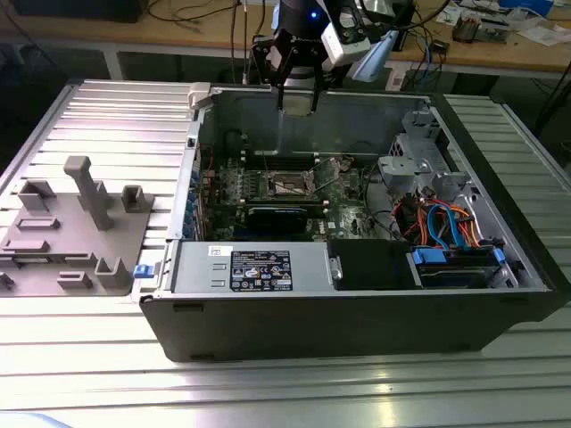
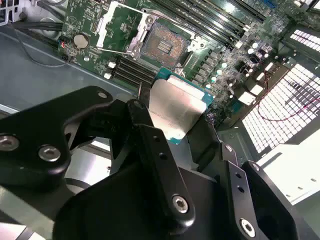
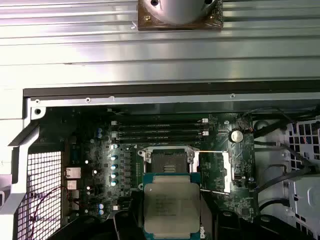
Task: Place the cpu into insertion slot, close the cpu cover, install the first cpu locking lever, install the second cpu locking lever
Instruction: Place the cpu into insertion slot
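The computer case (image 1: 357,330) lies open-topped on the ribbed metal surface (image 1: 116,125), its walls ringing the motherboard, and the space above the board is free. The gripper (image 1: 296,98) hangs above the wall farthest from the exterior camera. Its 2 fingers (image 2: 155,150) are clamped on opposite edges of 1 cpu (image 2: 177,107), metal top showing in both wrist views. Below it and apart sits 1 bare socket (image 3: 166,160), with 1 cpu cover (image 3: 228,172) swung open just beside it.
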Controlling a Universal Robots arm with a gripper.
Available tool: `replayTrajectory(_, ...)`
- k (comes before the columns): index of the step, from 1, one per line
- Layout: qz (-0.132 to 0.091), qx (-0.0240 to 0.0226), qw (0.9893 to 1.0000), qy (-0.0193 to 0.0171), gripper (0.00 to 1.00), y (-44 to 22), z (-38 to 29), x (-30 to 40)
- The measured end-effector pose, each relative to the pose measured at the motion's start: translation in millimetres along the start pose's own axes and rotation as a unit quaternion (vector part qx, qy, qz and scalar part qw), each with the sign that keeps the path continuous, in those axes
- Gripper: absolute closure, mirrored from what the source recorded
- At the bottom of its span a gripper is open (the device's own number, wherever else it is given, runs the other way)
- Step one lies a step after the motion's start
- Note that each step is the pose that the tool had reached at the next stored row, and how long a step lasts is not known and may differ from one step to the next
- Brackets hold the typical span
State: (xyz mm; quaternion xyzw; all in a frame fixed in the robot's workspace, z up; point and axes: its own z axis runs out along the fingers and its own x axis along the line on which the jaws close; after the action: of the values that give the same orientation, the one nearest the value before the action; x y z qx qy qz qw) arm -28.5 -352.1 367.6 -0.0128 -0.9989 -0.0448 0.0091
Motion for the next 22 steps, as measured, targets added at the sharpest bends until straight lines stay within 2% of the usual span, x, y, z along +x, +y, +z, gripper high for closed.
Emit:
replayTrajectory(12, 0.003, -0.0001, 1.0, -0.0003, 0.46, 0.0, 0.0, 0.0)
replayTrajectory(14, 0.026, -0.0005, 0.9997, -0.0023, 0.46, 0.0, 0.1, 0.0)
replayTrajectory(17, 0.053, -0.001, 0.9986, -0.0048, 0.46, 0.0, 0.3, 0.0)
replayTrajectory(22, 0.055, -0.001, 0.9985, -0.0049, 0.46, 0.0, 0.3, 0.0)
